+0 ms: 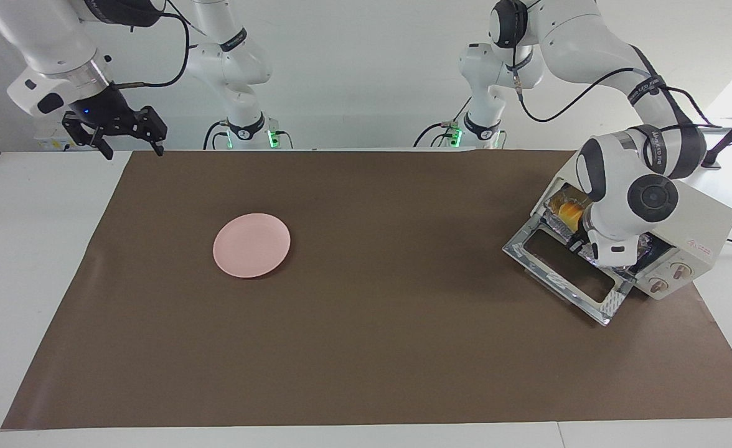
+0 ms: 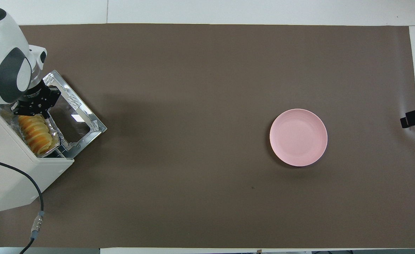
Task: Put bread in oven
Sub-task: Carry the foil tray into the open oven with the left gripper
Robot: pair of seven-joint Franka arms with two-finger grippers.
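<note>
The cream-white oven [image 1: 705, 227] stands at the left arm's end of the table, its glass door [image 1: 566, 269] dropped open. The bread [image 2: 35, 134], a row of golden slices, lies on a crinkled foil tray [image 2: 58, 140] in the oven's mouth; it also shows in the facing view [image 1: 569, 211]. My left gripper [image 2: 31, 112] is low at the oven's opening, over the end of the bread farther from the robots. In the facing view its own wrist hides it. My right gripper [image 1: 128, 142] waits open and empty, raised over the table's edge at the right arm's end.
A round pink plate [image 1: 251, 244] lies empty on the brown mat [image 1: 366, 348] toward the right arm's end, also in the overhead view [image 2: 298, 137]. A black cable [image 2: 34, 197] hangs from the left arm on the oven's side nearer the robots.
</note>
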